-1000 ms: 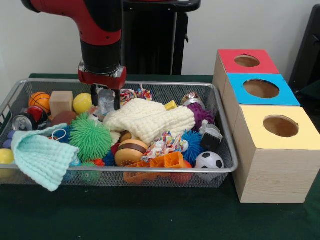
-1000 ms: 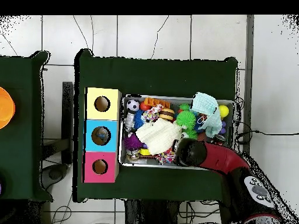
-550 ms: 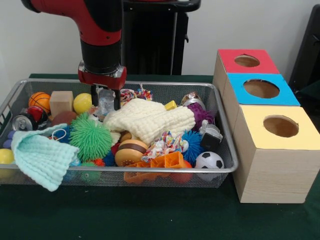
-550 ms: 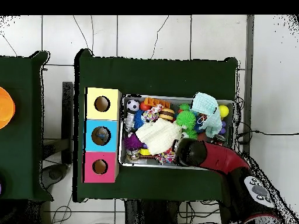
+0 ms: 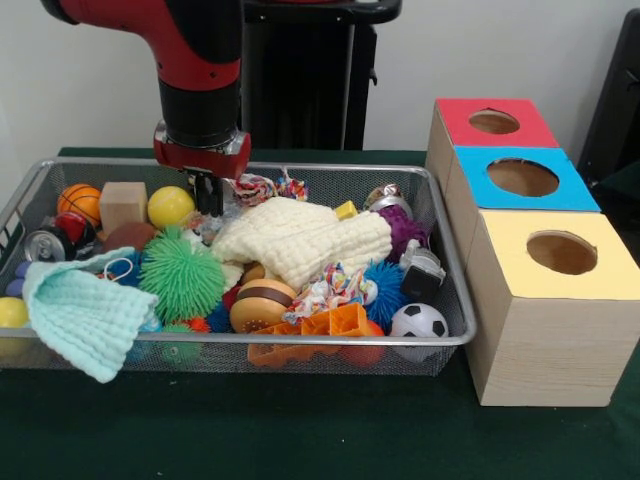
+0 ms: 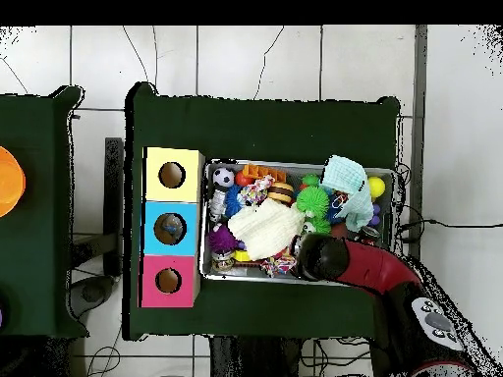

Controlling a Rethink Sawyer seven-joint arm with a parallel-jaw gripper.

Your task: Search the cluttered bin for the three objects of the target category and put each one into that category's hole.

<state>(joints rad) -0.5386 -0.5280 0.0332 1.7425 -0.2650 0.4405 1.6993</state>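
Hovering gripper [image 5: 209, 197], fingers drawn narrow, nothing visibly held; risk: snagging cream cloth [image 5: 300, 238] just beside, dragging clutter from bin [image 5: 440, 268].

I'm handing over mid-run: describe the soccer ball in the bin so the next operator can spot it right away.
In the front view, find the wire mesh bin left of the three boxes, and go to its near corner closest to the yellow-topped box. The soccer ball sits there against the mesh, right of the orange plastic pieces. It is the only white ball with black patches.
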